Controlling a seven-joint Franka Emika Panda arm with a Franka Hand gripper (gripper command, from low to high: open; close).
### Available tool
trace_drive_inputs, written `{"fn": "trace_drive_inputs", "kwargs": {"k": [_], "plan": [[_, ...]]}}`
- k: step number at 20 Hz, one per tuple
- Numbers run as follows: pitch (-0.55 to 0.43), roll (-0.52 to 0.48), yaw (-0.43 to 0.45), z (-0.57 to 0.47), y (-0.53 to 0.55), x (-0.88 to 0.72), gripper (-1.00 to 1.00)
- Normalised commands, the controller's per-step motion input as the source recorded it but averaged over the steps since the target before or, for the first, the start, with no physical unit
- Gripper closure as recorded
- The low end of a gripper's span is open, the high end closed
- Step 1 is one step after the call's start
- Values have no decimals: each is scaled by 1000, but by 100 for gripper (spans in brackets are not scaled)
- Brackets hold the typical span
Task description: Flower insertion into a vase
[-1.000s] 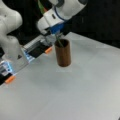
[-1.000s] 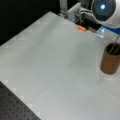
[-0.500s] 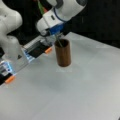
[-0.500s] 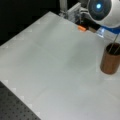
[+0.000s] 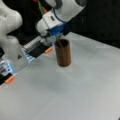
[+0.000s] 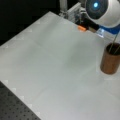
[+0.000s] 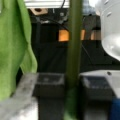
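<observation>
The vase (image 5: 63, 53), a dark brown cylinder, stands upright on the white table in both front views (image 6: 109, 61). My gripper (image 5: 57, 35) hangs just above its mouth on a front view's left side. It is shut on the flower's green stem (image 7: 75, 37), which sits between the two dark fingers (image 7: 48, 82). The thin lower end of the stem (image 5: 60, 42) reaches down into the vase's mouth, and it also shows as a slanted line (image 6: 116, 40). A green leaf (image 7: 15, 37) fills the wrist view's left. The flower's green and red top (image 5: 41, 7) sticks up behind the arm.
My own arm's white base (image 5: 11, 42) stands at a front view's left, with a rail carrying orange tabs (image 5: 48, 50) behind the vase. The white table (image 6: 50, 65) ends in a dark perforated board (image 6: 15, 107) at a front view's bottom left.
The gripper with the flower has barely shifted above the vase. The vase has stayed in place.
</observation>
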Motion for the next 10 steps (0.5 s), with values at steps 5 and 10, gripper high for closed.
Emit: {"fn": "trace_drive_inputs", "kwargs": {"k": [5,10], "plan": [[182,-105,9,-30,92,368,-100],[189,-88,-15,-10,99,364,-100]]}}
